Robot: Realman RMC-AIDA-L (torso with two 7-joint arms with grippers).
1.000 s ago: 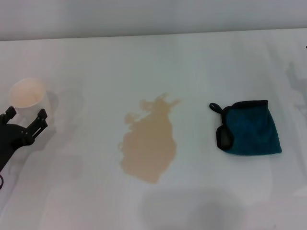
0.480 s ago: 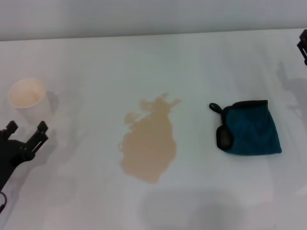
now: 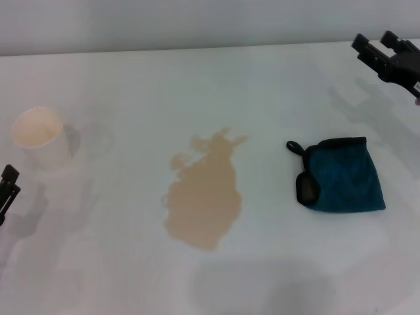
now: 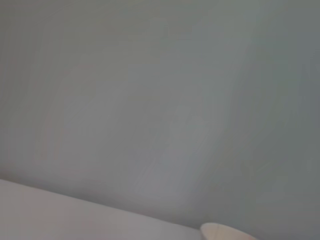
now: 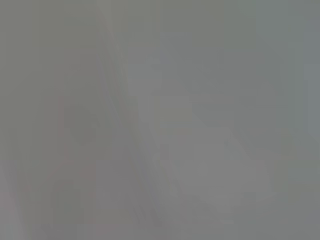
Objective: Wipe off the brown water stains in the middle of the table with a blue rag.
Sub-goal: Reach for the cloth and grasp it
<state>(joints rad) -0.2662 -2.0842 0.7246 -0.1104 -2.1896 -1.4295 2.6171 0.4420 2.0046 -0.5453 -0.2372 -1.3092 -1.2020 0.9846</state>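
Note:
The brown water stains (image 3: 205, 197) form one ragged tan blotch in the middle of the white table (image 3: 131, 85). To its right lies the blue rag (image 3: 344, 176), folded, with black edging and a small black loop at its left corner. Nothing is touching the rag. My right gripper (image 3: 377, 42) hovers open at the far right, well beyond the rag. Only a sliver of my left gripper (image 3: 6, 187) shows at the left edge of the head view, near the front of the table. The right wrist view shows only a grey blur.
A white paper cup (image 3: 41, 136) with a beige inside stands upright at the far left, just beyond my left gripper. Its rim (image 4: 225, 232) also peeks into the left wrist view, over the table (image 4: 50, 215). A grey wall runs along the table's far edge.
My left gripper has drawn back from the cup toward the near left edge, almost out of view. My right gripper has come into view at the far right and moved inward.

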